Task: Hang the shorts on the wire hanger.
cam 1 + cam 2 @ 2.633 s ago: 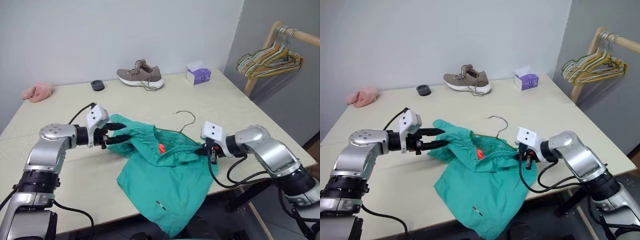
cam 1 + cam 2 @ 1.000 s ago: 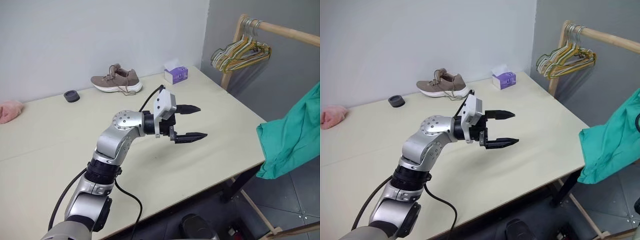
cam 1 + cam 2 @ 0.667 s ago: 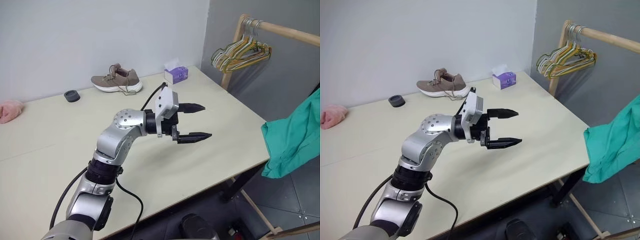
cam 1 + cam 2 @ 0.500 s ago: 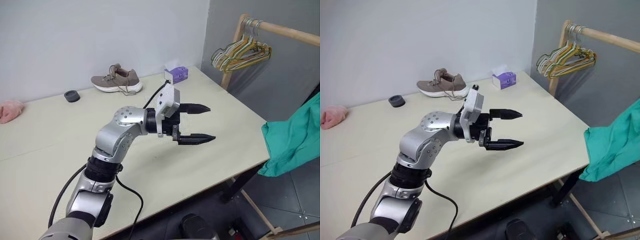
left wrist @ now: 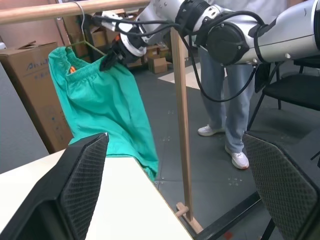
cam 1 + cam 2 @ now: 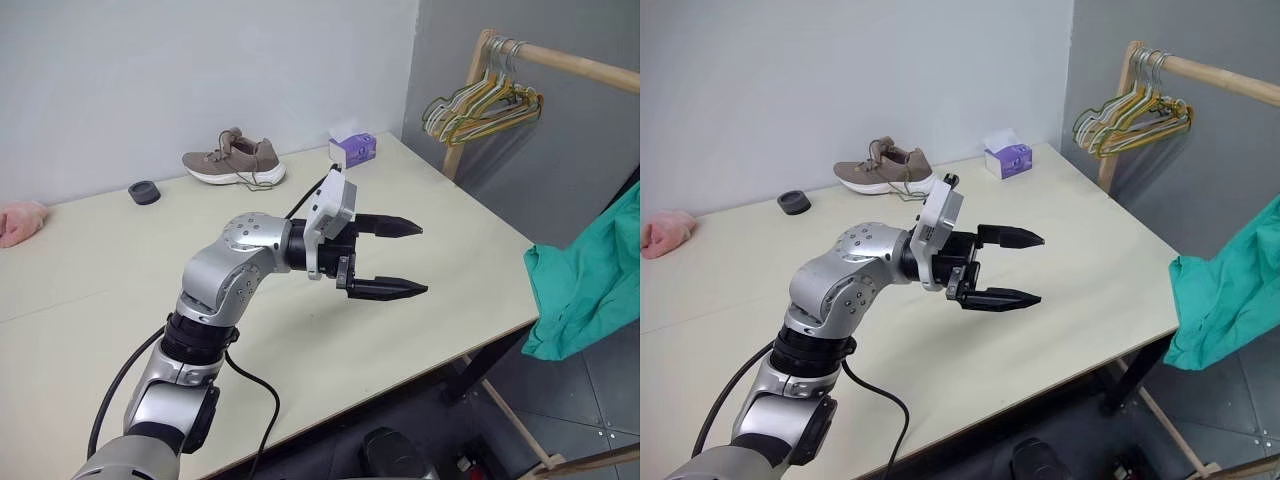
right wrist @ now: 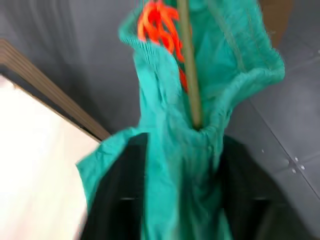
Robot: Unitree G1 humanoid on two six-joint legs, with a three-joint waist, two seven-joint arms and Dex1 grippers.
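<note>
Shorts (image 5: 102,100) hanging lengthwise downward past tabletop (image 6: 470,250) edge on wire hanger (image 5: 85,42); left tool (image 6: 400,258) wide open, empty; right tool (image 5: 111,59) state indeterminate.

No text, label, brand, number or sign can be read in any of the views. The purple tissue box (image 6: 353,149) at about one o'clock on the table carries markings too small to make out.

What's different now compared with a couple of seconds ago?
The shorts and wire hanger left the table and now hang from the wooden rail beside it. The right gripper that carried them has opened; the left gripper let go, hovering open. Shoe and tissue box stayed.
</note>
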